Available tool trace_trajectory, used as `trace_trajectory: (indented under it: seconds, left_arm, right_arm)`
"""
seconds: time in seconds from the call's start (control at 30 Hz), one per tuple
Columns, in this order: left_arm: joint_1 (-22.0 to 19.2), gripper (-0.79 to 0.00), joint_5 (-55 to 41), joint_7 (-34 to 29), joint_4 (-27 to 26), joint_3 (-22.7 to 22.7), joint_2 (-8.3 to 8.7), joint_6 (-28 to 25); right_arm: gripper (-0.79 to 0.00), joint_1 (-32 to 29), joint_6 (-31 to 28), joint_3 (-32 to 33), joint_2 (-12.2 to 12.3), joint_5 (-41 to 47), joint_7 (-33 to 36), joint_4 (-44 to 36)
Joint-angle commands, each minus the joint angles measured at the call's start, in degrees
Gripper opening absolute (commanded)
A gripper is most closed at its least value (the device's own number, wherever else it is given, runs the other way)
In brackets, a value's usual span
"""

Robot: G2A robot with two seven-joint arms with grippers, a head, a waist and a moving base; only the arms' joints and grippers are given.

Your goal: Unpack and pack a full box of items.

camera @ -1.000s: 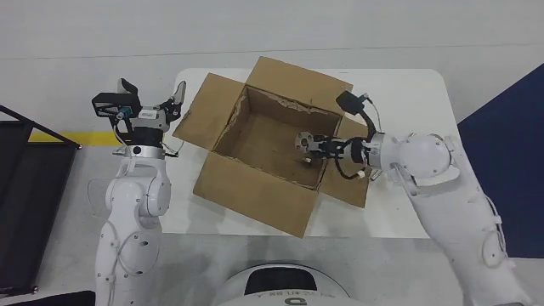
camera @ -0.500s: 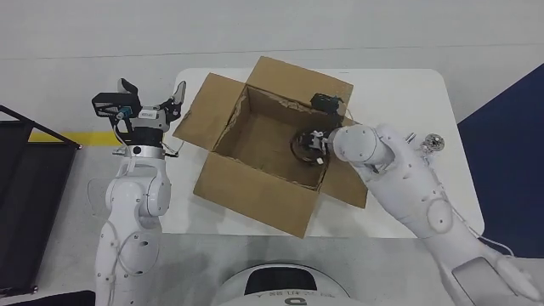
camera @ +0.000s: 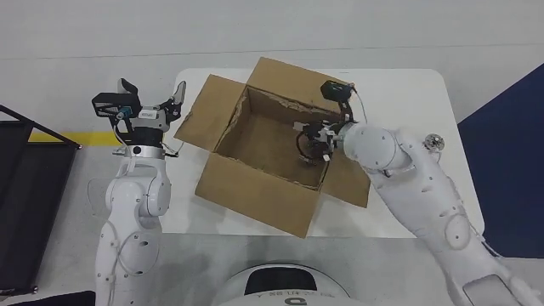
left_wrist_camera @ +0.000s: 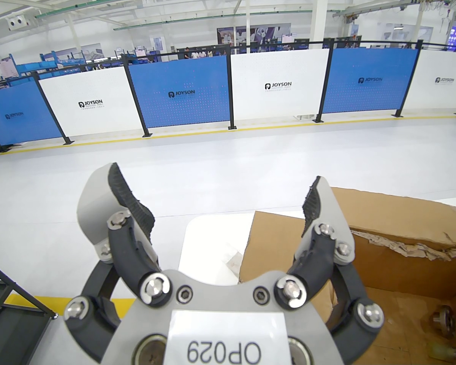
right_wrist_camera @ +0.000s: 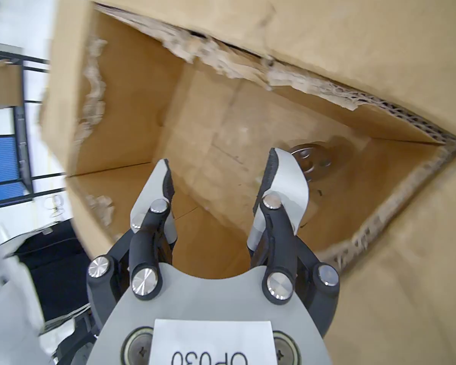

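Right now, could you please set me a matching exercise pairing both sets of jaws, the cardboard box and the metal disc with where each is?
Things: 1 left jaws; 2 right jaws; 3 cardboard box; 4 metal disc.
Places: A on the box floor; B open, down inside the box; C flaps spread, on the white table; D open, outside the box, by the table's left end.
Pairs: 1-D; 2-B; 3-C; 4-A.

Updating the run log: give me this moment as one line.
right hand: open, inside box, near flanged metal part on its floor | left hand: open, empty, beside box flap | small metal piece: on table
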Motion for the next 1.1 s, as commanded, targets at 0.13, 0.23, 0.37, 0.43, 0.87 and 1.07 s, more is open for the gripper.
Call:
trace_trajectory:
  seconds: [0.13,0.23,0.37,0.43,0.87,1.07]
  left_arm:
    - [0.00,0.000,0.00,0.00,0.00,0.00,0.00,0.00]
    - [0.00,0.000,0.00,0.00,0.00,0.00,0.00,0.00]
    - [0.00,0.000,0.00,0.00,0.00,0.00,0.00,0.00]
    - [0.00,0.000,0.00,0.00,0.00,0.00,0.00,0.00]
    - [0.00,0.000,0.00,0.00,0.00,0.00,0.00,0.00]
    - [0.00,0.000,0.00,0.00,0.00,0.00,0.00,0.00]
  right_arm:
    - [-0.095,-25.14,-10.67,33.41,2.18,14.58,-5.89,-13.16]
    - [-0.049,-33.82,-14.58,44.94,1.78,22.72,-8.88,-10.56]
    - [-0.046,-38.34,-14.15,52.49,1.37,28.78,-10.34,-3.63]
    - [-0.022,-38.03,-12.73,53.01,1.40,29.15,-10.38,-0.76]
    - [-0.099,-17.97,9.35,35.77,1.99,6.94,-24.77,15.53]
    - [-0.092,-10.17,15.30,27.91,1.90,-2.38,-24.80,23.18]
